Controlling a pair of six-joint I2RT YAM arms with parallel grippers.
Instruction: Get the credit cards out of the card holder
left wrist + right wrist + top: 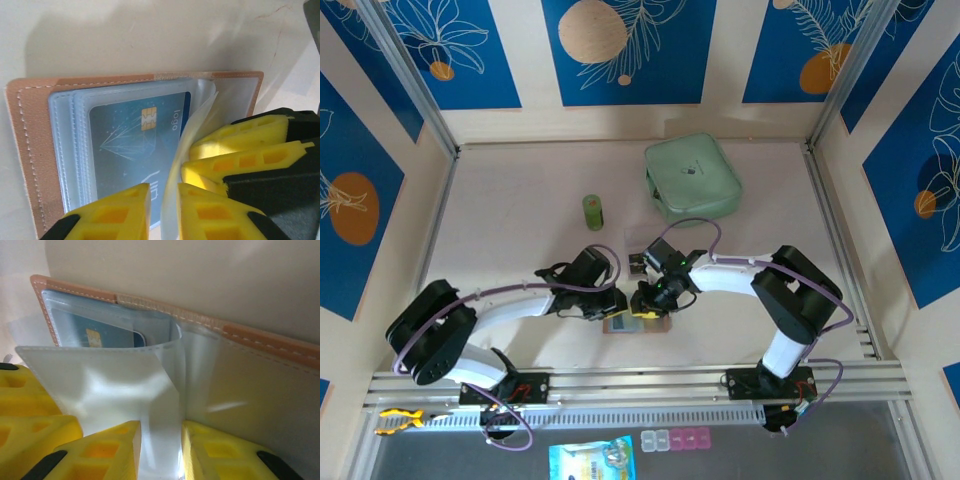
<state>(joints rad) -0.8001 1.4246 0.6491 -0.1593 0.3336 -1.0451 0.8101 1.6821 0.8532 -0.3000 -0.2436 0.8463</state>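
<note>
Far left, the left arm reaches in from its base toward the middle of the table [510, 200]. A green cylinder [593, 211] stands upright behind the arm's wrist, well apart from the work.

The left gripper [604, 302] sits at the left edge of the card holder [638, 325]. The holder lies open and flat near the front middle of the table, between the two grippers. In the left wrist view, its pinkish-tan cover frames clear plastic sleeves. A blue credit card [130, 150] with a gold chip sits inside the left-hand sleeves.

The left gripper's jaws stand a little apart over the lower edge of that card and grasp nothing. A loose sleeve leaf [192, 125], lifted and curling up from the spine, passes through the gap and leans toward one finger.

Right of it, the right gripper [161, 435] straddles the same leaf near the fold. Its jaws are released, with visible space beside the plastic. Whether its fingertips press on the holder's right half cannot be determined. The right-hand sleeve reads pale, and its content cannot be told.

Further right and toward the back, a mint-green zip case [692, 178] lies flat, well apart from the holder. The right arm bends back to its base at far right.
</note>
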